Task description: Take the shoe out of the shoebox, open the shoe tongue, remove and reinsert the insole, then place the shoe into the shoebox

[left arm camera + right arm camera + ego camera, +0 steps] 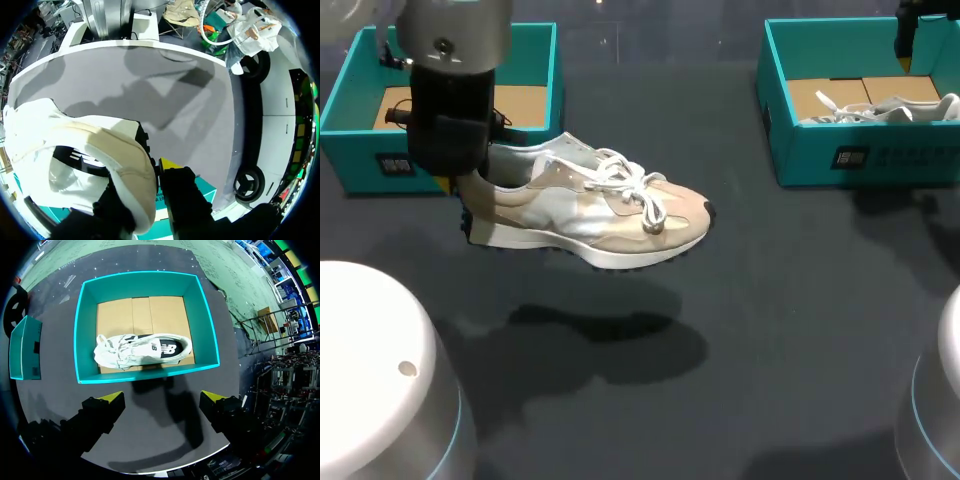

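Dark desk (770, 300) below: shoe (590, 210) out, heel clamped in left end effector (145, 190); right end effector (162, 402) spread apart. Next, probably set it down level.

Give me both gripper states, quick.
Left gripper: shut on the beige shoe, at its heel.
Right gripper: open, holding nothing, above the right shoebox.

My left gripper (150, 175) held the shoe (590, 215) by its heel above the table (770, 300), in front of the left shoebox (350, 150); the other shoe (880, 108) lay in the right shoebox (860, 155), below my right gripper (162, 402).
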